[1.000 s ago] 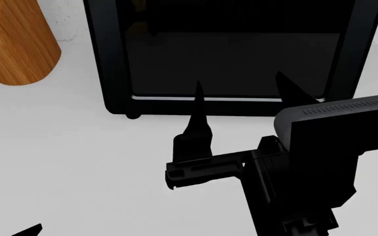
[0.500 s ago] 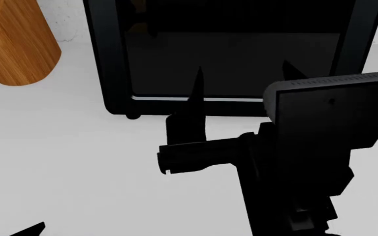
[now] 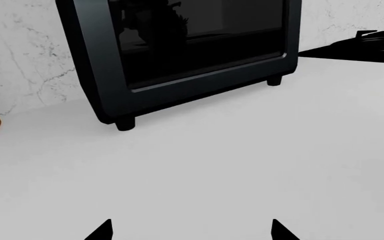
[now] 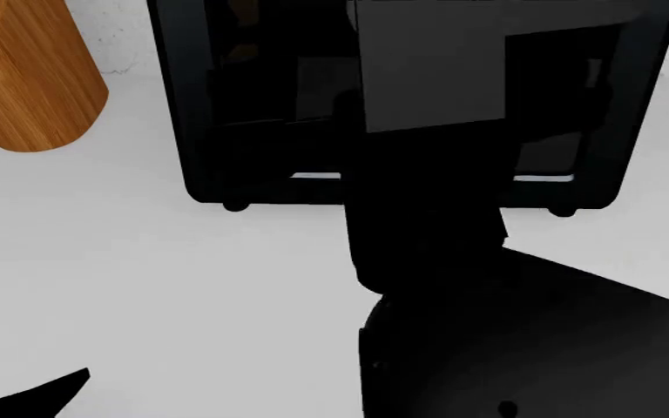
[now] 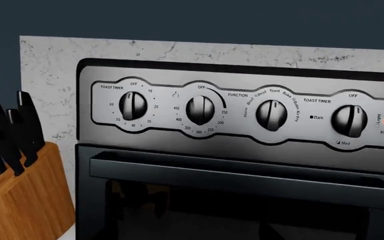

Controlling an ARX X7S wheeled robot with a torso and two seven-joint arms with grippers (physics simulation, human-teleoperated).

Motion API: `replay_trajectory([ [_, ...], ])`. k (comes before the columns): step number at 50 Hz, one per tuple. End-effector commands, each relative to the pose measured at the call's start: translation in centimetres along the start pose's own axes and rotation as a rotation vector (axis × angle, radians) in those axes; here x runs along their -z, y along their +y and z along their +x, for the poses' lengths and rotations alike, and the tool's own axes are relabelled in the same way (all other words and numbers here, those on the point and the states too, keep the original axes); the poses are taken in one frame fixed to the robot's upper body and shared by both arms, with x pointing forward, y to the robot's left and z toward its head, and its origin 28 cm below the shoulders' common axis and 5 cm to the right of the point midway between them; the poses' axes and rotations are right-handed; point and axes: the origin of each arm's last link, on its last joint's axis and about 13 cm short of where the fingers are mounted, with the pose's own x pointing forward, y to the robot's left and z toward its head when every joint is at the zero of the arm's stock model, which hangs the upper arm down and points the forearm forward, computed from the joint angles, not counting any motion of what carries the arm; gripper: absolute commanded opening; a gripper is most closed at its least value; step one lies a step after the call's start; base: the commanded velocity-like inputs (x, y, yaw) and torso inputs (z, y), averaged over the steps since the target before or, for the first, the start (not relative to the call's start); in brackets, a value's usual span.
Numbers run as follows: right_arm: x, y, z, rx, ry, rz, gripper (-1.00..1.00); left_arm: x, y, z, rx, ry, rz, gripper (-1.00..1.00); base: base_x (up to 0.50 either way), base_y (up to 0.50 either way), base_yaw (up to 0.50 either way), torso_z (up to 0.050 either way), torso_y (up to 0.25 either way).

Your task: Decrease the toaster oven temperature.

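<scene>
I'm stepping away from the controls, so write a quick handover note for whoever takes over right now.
Left hand: low over the white counter, open, empty, in front of the toaster oven.
Right hand: raised in front of the oven; fingers open.
Toaster oven: against the marble wall, beside the wooden knife block.
Temperature knob: second from left on the silver panel, pointer at OFF, facing the right wrist camera.
Done: right arm lifted to panel height.
Left: reach the temperature knob, grip it, turn it down.
</scene>
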Motion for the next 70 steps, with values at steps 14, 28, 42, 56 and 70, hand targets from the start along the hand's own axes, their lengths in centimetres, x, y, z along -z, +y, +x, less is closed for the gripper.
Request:
replay_trajectory([
  [14, -4.0, 1.2, 5.4, 0.061, -0.001, 0.029, 1.00, -0.8, 1.2, 1.2, -0.009, -0.001, 0.021, 1.00, 0.00, 0.00, 0.00, 0.000, 0.000],
  [28, -5.3, 0.6, 6.9, 0.102, 0.001, 0.050, 1.00, 0.1, 0.6, 0.2, -0.007, -0.005, 0.019, 1.00, 0.00, 0.00, 0.00, 0.000, 0.000],
  [42, -6.7, -0.1, 10.2, 0.153, 0.030, 0.057, 1.00, 1.4, 0.0, -0.6, -0.007, -0.005, 0.007, 1.00, 0.00, 0.00, 0.00, 0.000, 0.000],
  [56, -7.5, 1.3, 12.6, 0.100, 0.063, 0.052, 1.00, 1.8, 0.1, -0.6, -0.005, -0.009, 0.008, 1.00, 0.00, 0.00, 0.00, 0.000, 0.000],
  [70, -6.1, 1.3, 14.1, 0.124, 0.101, 0.008, 1.00, 2.2, 0.1, -0.6, -0.009, -0.006, 0.006, 1.00, 0.00, 0.00, 0.00, 0.000, 0.000],
])
